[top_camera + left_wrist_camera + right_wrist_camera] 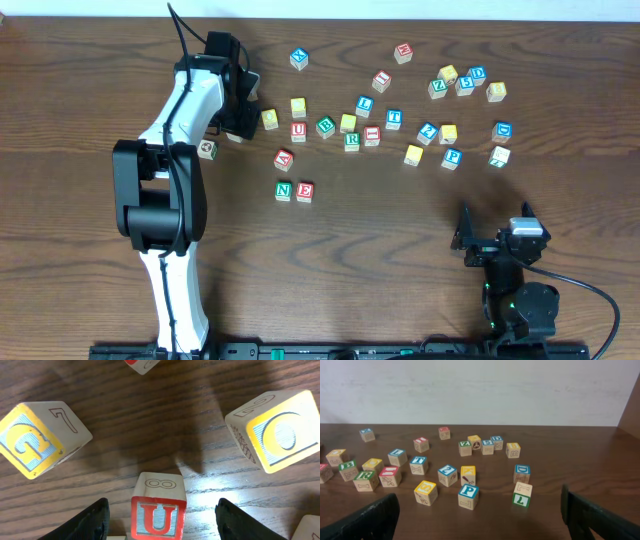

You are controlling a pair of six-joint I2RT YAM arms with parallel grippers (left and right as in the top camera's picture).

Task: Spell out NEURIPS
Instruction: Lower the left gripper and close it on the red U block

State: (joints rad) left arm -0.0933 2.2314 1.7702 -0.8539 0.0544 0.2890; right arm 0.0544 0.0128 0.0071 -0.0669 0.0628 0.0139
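The green N [284,189] and red E [305,191] cubes sit side by side on the table. Seen from the left wrist, the red U cube [158,517] lies between the fingers of my open left gripper [162,507], with a gap on each side. From overhead, the U [298,131] is under the left gripper [247,108]. R [352,141], I [372,135], S [413,154] and P [452,157] stand loose further right, as do S [425,492] and P [468,496]. My right gripper [497,228] is open and empty.
A yellow G cube [35,440] and a yellow O cube [277,432] flank the U closely. Other cubes, such as L [521,495], T [418,465] and a cluster at the back right [462,82], are scattered about. A lone cube [207,149] sits beside the left arm.
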